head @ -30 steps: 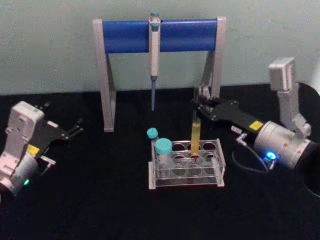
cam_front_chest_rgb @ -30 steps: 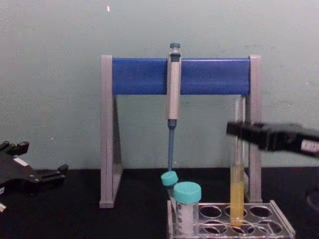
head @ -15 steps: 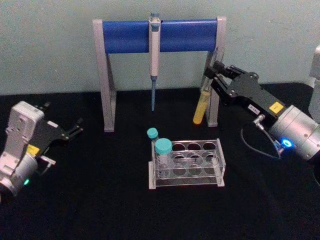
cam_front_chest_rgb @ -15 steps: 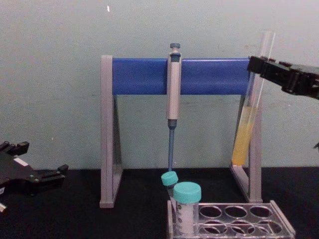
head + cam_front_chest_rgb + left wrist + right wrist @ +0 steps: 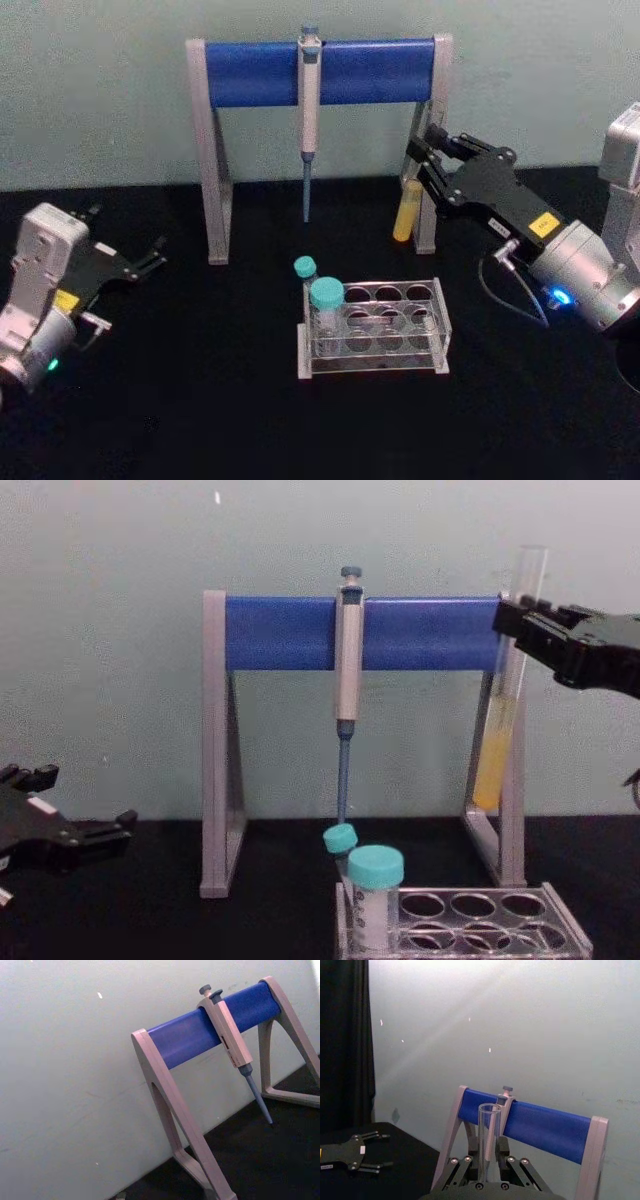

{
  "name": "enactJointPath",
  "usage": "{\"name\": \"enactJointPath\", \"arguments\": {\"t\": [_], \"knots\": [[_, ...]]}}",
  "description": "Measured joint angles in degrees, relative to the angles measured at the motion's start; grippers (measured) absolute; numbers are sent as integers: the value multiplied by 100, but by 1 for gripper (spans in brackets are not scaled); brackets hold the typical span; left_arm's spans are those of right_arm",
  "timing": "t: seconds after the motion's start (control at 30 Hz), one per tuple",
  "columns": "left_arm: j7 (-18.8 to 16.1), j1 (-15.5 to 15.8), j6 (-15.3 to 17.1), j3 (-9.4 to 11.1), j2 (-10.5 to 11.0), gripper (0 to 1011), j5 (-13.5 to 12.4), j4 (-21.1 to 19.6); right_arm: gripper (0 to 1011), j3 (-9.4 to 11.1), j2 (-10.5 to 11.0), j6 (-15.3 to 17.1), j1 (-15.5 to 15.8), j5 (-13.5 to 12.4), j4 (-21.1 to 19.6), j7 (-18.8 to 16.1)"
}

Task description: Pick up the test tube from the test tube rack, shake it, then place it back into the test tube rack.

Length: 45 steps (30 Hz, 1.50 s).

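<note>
The jaws of the right gripper are being pressed onto the clear glass of the test tube. The tube is being held tilted in the air (yellow liquid in its rounded end) next to the grey stand's right leg, behind the clear plastic test tube rack. The left gripper is being held at the left, jaws apart.

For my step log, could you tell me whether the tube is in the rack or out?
Out: the right pincer holds the tube in the air, slightly tilted, clear of the rack.
</note>
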<state>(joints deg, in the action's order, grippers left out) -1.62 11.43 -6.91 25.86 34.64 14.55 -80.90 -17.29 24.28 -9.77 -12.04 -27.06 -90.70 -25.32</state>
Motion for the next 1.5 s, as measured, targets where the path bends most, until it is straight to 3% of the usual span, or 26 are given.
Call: {"name": "enactJointPath", "arguments": {"t": [0.37,0.6,0.8,1.0,1.1,1.3,1.5], "knots": [[0,0,0,0,0,1001,0,0,230,43,-68,-21,-1,105,33,-111],[0,0,0,0,0,1001,0,0,230,3,-15,90,-86,-201,96,-523],[0,0,0,0,0,1002,0,0,230,-121,349,656,-215,-761,65,-1141],[0,0,0,0,0,1001,0,0,230,-190,733,957,-266,-960,-1,-1493],[0,0,0,0,0,1001,0,0,229,-211,927,969,-256,-884,-69,-1485],[0,0,0,0,0,1001,0,0,230,-219,1166,736,-178,-303,-211,-916],[0,0,0,0,0,1001,0,0,230,-163,1013,500,-138,306,-227,-225]]}}
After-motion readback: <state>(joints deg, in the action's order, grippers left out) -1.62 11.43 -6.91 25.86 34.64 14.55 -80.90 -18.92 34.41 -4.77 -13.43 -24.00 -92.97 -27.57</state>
